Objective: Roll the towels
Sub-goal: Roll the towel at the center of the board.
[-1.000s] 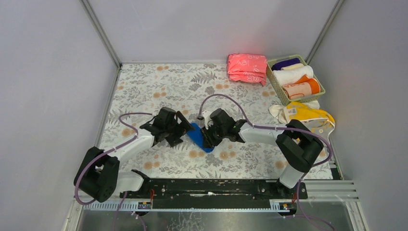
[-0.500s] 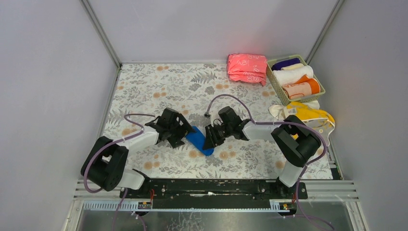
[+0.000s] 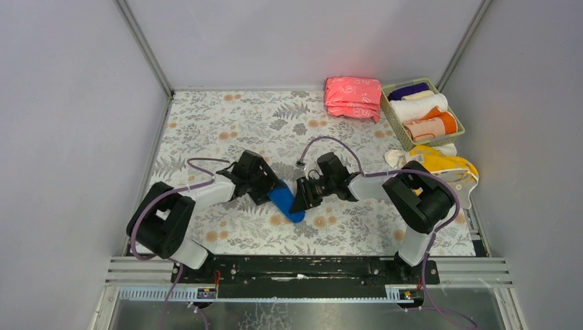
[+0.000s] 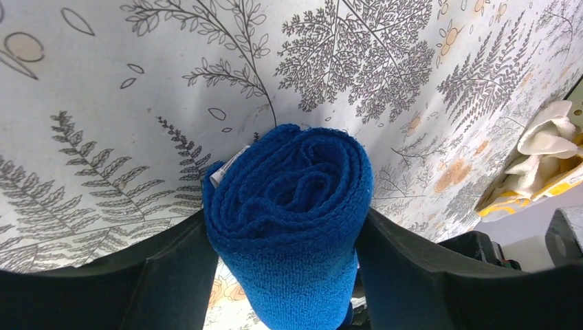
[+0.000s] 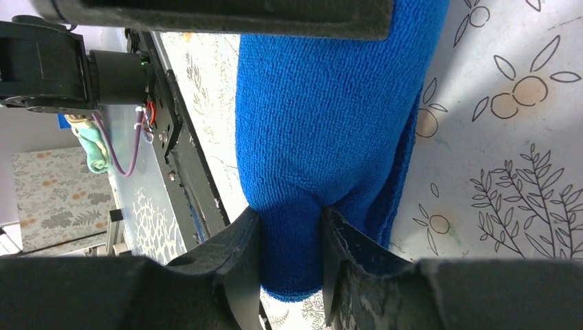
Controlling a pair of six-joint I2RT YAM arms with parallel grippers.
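Blue towel [image 4: 289, 199] (rolled) in L gripper [image 4: 283, 242], R gripper [image 5: 289, 230].

A lab test booth: plain grey panels [image 3: 302, 41] enclose the floral-covered bench [image 3: 206, 117], black mounting rail [image 3: 302, 268] along its near edge.

Towel [image 3: 284, 203] between left claw [image 3: 272, 193] and right claw [image 3: 298, 203]

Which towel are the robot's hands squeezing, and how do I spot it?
Find the middle of the flowery table, where the left gripper and right gripper meet. Between them lies the blue towel, rolled into a tube. The other towels sit far right, none bright blue.
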